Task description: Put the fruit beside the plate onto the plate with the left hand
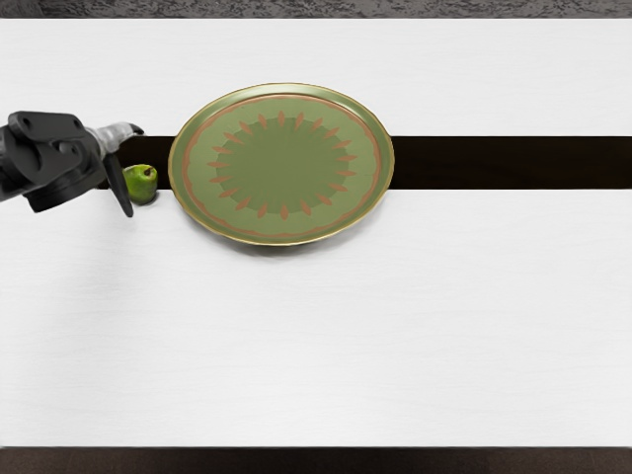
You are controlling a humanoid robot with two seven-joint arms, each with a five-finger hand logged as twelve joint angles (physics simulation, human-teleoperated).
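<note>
The fruit [141,183] lies on the table [395,326], just beside the plate [281,163].

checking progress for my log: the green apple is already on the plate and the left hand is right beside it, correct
Not quite. The head view shows the green apple is not on the plate. It lies on the table, just off the plate's left rim. The left hand is indeed right beside it.
</note>
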